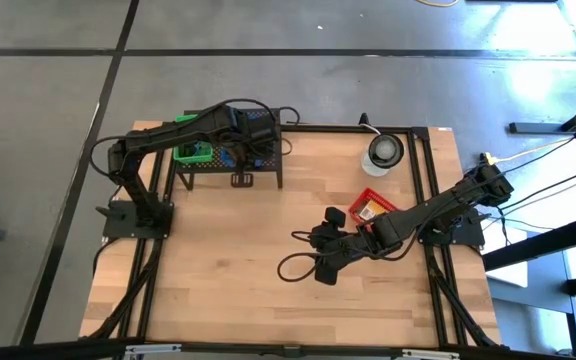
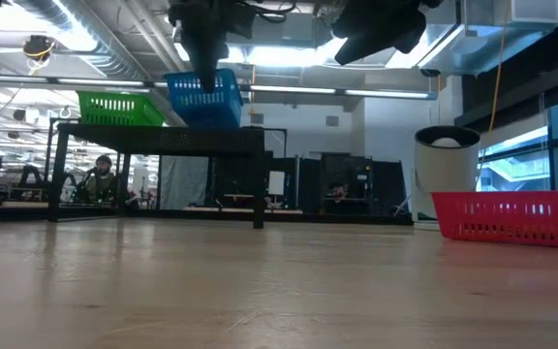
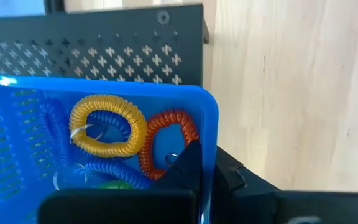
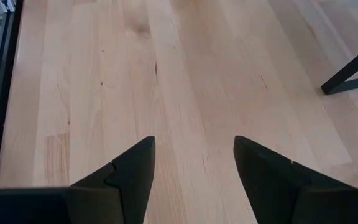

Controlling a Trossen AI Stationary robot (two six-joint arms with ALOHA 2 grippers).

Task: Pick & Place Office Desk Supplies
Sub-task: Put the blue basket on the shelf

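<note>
A blue basket (image 3: 104,87) stands on the black mesh rack (image 1: 230,178) at the table's far left. In it lie coiled loops: a yellow one (image 3: 107,124), a red one (image 3: 166,140), blue ones (image 3: 114,171) and a green one (image 3: 114,185). My left gripper (image 3: 207,168) reaches down from above at the basket's side wall and is shut on it. My right gripper (image 4: 194,168) hangs open above bare wood near the table's middle (image 1: 323,272), with nothing between its fingers. My left gripper pinches the blue basket's side wall (image 3: 211,149) at its rim. One finger (image 3: 188,165) is inside the basket and the other is outside. The fingers come steeply from above. The basket's bottom (image 2: 201,124) rests on the rack's top.
A green basket (image 1: 193,152) sits on the rack beside the blue one. A red basket (image 1: 373,205) lies at the right, and a round white and grey object (image 1: 383,152) stands behind it. Cables (image 1: 298,262) trail by my right arm.
</note>
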